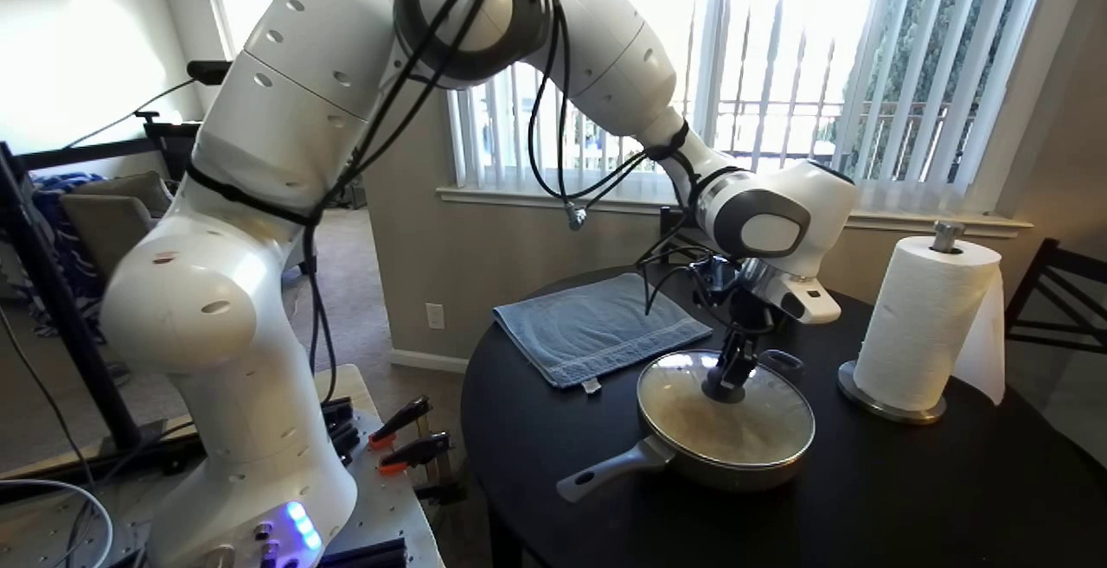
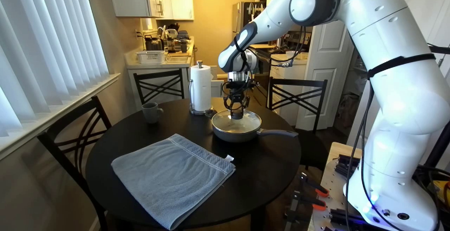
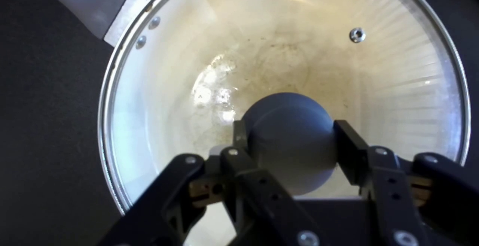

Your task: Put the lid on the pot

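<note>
The see-through lid (image 1: 761,425) with its metal rim lies on the pot (image 1: 735,475), a shallow pan with a cream inside and a long grey handle (image 1: 610,469). In both exterior views the lid (image 2: 225,122) looks level, its rim along the rim of the pot (image 2: 233,137). In the wrist view the lid (image 3: 262,58) covers the pan's inside. My gripper (image 3: 290,137) has a finger on each side of the lid's dark round knob, both appearing to touch it. The gripper (image 1: 729,373) points down from above. The rim is partly hidden by the fingers in the wrist view.
A folded blue-grey cloth (image 1: 601,326) lies beside the pot on the dark round table (image 1: 536,430). A paper towel roll (image 1: 930,326) stands on the pot's other side. A grey mug (image 2: 151,112) stands near the table's edge. Chairs (image 2: 299,99) surround the table.
</note>
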Robot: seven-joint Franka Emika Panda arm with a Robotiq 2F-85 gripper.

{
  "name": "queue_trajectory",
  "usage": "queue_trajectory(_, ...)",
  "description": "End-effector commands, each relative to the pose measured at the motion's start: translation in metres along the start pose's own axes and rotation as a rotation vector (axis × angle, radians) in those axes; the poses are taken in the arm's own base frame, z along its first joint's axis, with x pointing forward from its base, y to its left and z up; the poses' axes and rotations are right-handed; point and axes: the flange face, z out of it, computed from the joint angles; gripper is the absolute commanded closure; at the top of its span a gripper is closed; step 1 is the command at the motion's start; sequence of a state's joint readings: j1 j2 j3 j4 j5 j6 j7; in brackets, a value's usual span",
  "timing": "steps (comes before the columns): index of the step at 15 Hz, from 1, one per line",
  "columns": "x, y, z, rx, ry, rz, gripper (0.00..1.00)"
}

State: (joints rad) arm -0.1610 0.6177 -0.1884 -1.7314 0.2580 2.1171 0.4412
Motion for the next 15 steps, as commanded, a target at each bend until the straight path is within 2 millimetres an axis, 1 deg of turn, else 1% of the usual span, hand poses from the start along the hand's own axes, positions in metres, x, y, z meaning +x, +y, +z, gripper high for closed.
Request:
queue_trajectory(1, -0.002, -0.004, -0.010, -0.004, -0.013, 0.015, 0.30)
queue_trajectory(2, -0.002, -0.005, -0.011, -0.008, -0.010, 0.012, 0.14)
queue_trajectory(4, -0.003, -0.007, -0.020, -0.011, -0.003, -0.001, 0.04)
queue_trajectory(5, -0.004, -0.007, -0.025, -0.024, -0.004, -0.005, 0.01)
queue_trajectory(9, -0.005, -0.012, -0.051, -0.045, 0.007, -0.033, 0.00)
queue_trajectory(10, 0.002, -0.012, -0.037, -0.018, 0.004, -0.035, 0.00)
queue_trajectory(12, 0.001, -0.013, -0.046, -0.022, 0.010, -0.043, 0.00)
queue_trajectory(15, 0.001, -0.014, -0.047, -0.024, 0.011, -0.044, 0.00)
